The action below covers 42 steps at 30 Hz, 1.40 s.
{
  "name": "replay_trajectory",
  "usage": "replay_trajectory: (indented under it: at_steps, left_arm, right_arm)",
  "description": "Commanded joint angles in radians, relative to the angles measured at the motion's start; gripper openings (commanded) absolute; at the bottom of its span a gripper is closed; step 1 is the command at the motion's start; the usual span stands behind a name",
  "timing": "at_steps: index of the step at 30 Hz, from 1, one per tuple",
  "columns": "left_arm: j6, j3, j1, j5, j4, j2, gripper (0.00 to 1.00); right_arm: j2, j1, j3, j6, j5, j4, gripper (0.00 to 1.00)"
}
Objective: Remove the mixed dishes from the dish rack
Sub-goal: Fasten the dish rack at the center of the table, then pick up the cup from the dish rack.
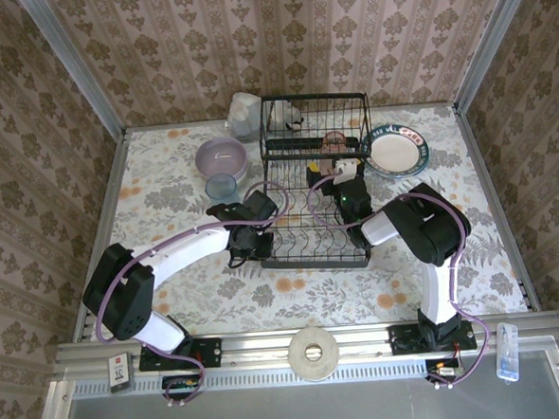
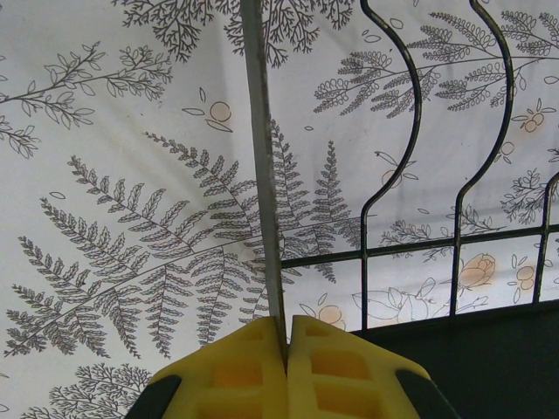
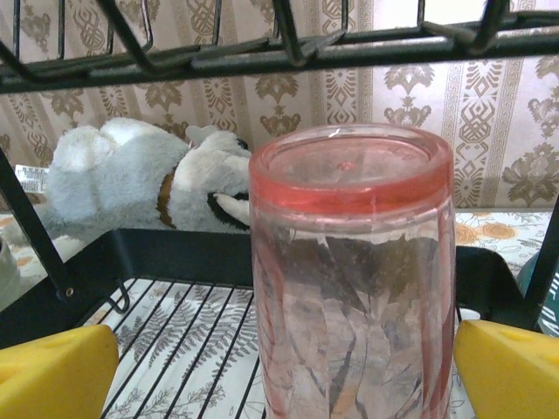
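Bright, even light falls from above on the worktop (image 1: 165, 197), and the shadows under the arms (image 1: 187, 248) are short and soft. The rails (image 1: 316, 335) bow slightly towards the frame edges. Around the left gripper (image 2: 285, 330) the pale worktop nearly washes out, yet the thin edge (image 2: 262, 175) reads crisp. The tumbler (image 3: 349, 279) is sharp and backlit, there's glare on the far wall (image 3: 402, 105), and the near yellow fingers (image 3: 52, 371) blur.

Wallpaper (image 1: 345, 34) with vertical stripes and a brown damask motif on pale mauve covers the three walls that close in the desk (image 1: 165, 207). Aluminium posts (image 1: 71, 61) run diagonally down from the upper corners of the frame. The desk wears a pale cloth (image 2: 131, 244) printed with grey ferns and small orange flowers. An aluminium rail (image 1: 268, 338) crosses the bottom of the frame. The light is soft and even.
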State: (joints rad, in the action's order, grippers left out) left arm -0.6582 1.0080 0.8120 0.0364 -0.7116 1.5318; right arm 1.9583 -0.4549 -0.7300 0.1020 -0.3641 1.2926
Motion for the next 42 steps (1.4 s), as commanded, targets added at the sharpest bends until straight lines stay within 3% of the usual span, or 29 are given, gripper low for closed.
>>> replay_trajectory:
  at_steps: [1, 11, 27, 32, 37, 42]
  left_arm:
    - [0.058, 0.002, 0.026, 0.075, -0.007, 0.026, 0.00]
    - [0.060, 0.005, 0.040, 0.077, -0.021, 0.025, 0.00]
    - [0.075, 0.034, 0.046, 0.079, -0.064, 0.020, 0.00]
    - [0.075, 0.036, 0.046, 0.080, -0.068, 0.021, 0.00]
    - [0.075, 0.038, 0.048, 0.083, -0.070, 0.021, 0.00]
    - [0.075, 0.043, 0.049, 0.084, -0.071, 0.022, 0.00]
  right_arm:
    - [0.023, 0.012, -0.036, -0.024, -0.062, 0.027, 1.00]
    - [0.065, 0.021, -0.097, -0.028, -0.172, 0.010, 0.99]
    - [0.149, 0.013, -0.240, 0.013, -0.454, -0.038, 0.93]
    - [0.173, 0.013, -0.288, 0.012, -0.500, -0.061, 0.82]
    - [0.188, 0.015, -0.331, 0.002, -0.538, -0.095, 0.81]
    - [0.189, 0.013, -0.330, -0.031, -0.518, -0.082, 0.73]
